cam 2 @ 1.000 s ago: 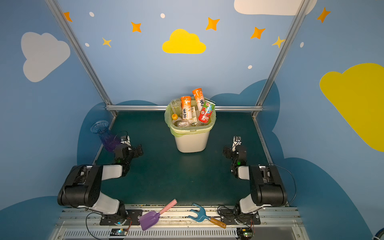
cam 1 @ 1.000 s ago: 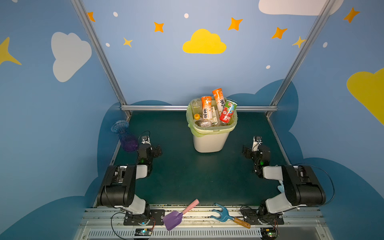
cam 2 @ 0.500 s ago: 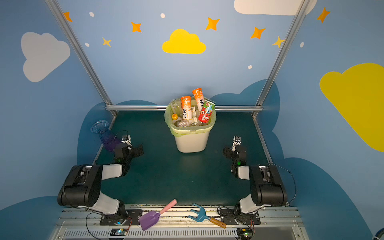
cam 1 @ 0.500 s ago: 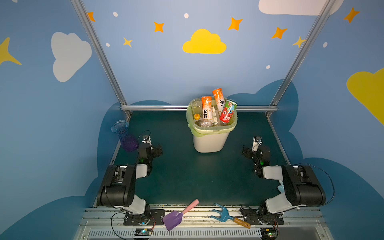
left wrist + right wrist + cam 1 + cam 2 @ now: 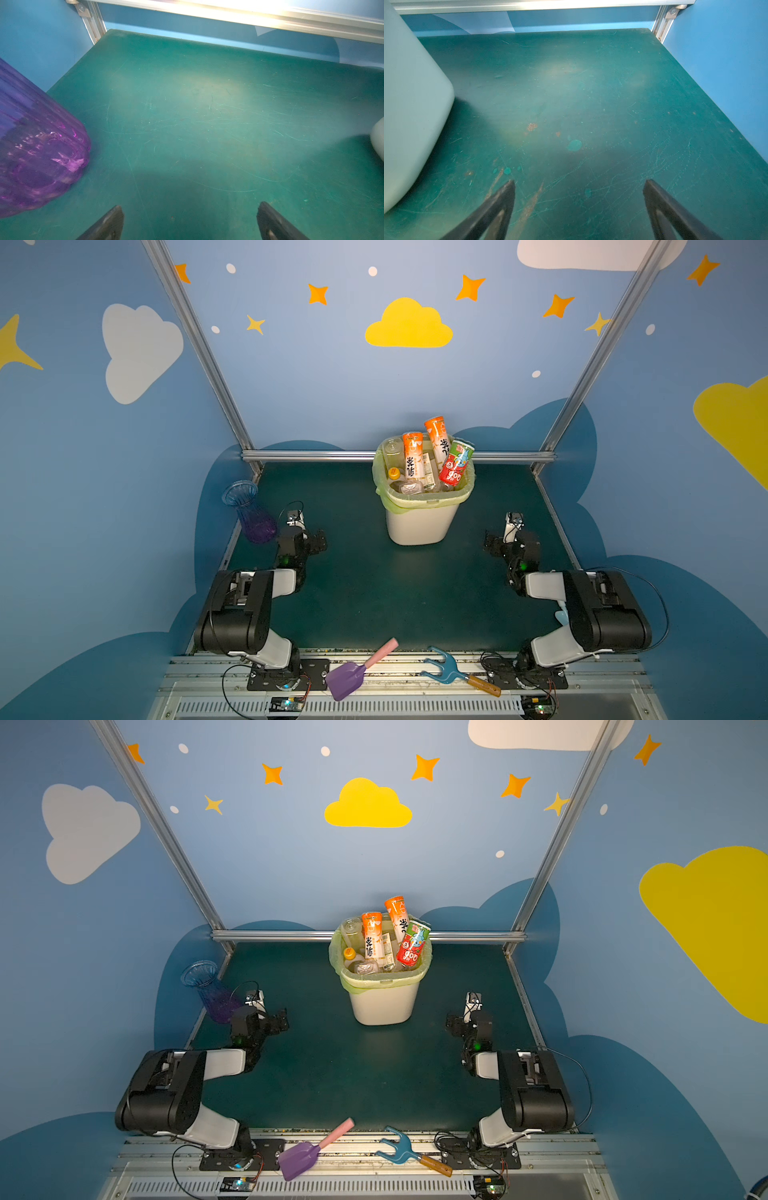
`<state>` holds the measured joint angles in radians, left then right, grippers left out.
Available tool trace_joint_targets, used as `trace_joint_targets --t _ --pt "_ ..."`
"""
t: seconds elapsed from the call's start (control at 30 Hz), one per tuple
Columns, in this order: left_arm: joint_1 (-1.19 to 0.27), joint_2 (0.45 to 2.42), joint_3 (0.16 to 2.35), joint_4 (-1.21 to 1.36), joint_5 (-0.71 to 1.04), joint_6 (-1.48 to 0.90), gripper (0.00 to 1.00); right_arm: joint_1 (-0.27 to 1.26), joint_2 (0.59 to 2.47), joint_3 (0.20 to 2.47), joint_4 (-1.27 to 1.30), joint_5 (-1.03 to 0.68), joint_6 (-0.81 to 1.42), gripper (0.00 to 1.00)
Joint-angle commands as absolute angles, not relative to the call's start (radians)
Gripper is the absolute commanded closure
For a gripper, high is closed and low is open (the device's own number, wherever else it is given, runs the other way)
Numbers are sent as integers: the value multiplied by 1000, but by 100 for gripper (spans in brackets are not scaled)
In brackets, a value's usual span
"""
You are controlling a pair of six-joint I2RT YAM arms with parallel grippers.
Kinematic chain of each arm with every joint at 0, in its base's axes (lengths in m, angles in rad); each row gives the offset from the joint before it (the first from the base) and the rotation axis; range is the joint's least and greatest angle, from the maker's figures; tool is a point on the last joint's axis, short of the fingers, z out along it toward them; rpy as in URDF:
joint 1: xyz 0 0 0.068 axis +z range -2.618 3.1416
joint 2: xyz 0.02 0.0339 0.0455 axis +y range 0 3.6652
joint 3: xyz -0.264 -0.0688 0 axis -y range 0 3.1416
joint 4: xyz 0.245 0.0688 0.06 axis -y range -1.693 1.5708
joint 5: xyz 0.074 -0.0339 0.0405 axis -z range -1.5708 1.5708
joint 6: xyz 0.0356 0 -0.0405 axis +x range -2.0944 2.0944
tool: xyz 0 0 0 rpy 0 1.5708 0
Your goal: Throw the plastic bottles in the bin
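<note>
The cream bin (image 5: 419, 524) (image 5: 382, 1006) with a yellow-green bag stands at the middle back of the green mat. It is piled full of plastic bottles: two with orange labels (image 5: 413, 454) (image 5: 437, 439), a red one (image 5: 456, 464) and a clear one (image 5: 392, 450) stick up above its rim. My left gripper (image 5: 303, 539) (image 5: 190, 209) rests low at the left, open over bare mat. At the right my right gripper (image 5: 509, 541) (image 5: 579, 185) is also open and empty. The bin's wall (image 5: 411, 104) shows beside the right gripper.
A blue-purple ribbed vase (image 5: 249, 510) (image 5: 35, 145) stands close beside the left gripper at the mat's left edge. A purple shovel (image 5: 353, 672) and a blue fork (image 5: 444, 668) lie on the front rail. Blue walls and a metal frame bar (image 5: 311, 455) close in the mat.
</note>
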<state>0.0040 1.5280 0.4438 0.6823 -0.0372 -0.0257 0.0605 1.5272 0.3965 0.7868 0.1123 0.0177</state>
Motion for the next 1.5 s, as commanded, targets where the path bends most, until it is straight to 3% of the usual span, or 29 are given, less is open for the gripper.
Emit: trace_joint_targets --t 0.0,1.47 --pt "2 1511 434 699 -48 -15 0 64 1510 406 793 119 10 3" --pt "19 1512 445 680 -12 -20 0 57 1509 413 780 105 12 3"
